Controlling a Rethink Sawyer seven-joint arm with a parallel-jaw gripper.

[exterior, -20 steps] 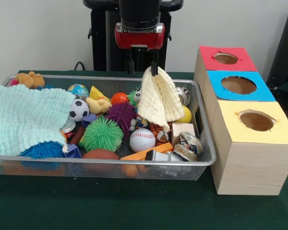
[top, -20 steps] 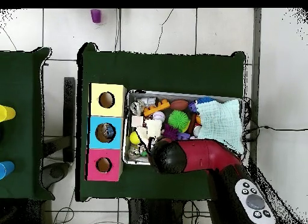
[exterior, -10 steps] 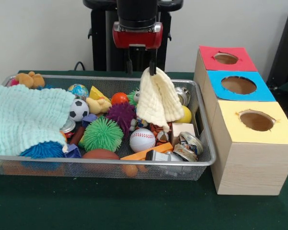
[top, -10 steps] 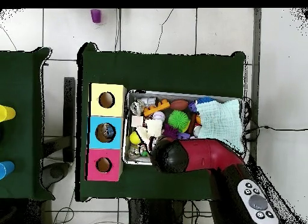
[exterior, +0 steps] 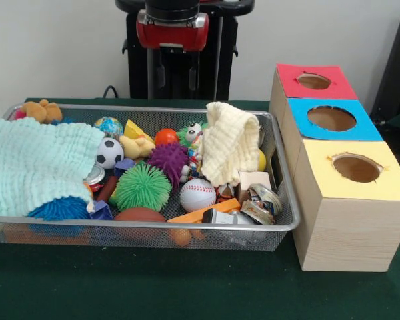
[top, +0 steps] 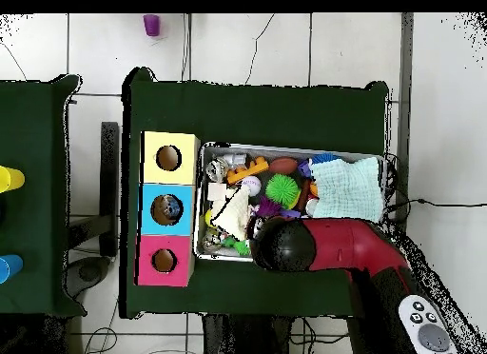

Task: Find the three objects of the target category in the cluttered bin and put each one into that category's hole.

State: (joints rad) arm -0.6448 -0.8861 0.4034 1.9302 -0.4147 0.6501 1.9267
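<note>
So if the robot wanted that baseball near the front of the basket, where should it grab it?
Probably from straight above, closing across the middle of the baseball. Its rounded top sits exposed, while its sides are crowded by the green spiky ball, the cream cloth and an orange piece in front. The gripper hangs open, higher and farther back in the bin.

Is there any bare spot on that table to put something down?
Yes: the green table is bare in front of the bin and the yellow-topped box. Inside the bin, toys and the mint cloth leave no gap.
</note>
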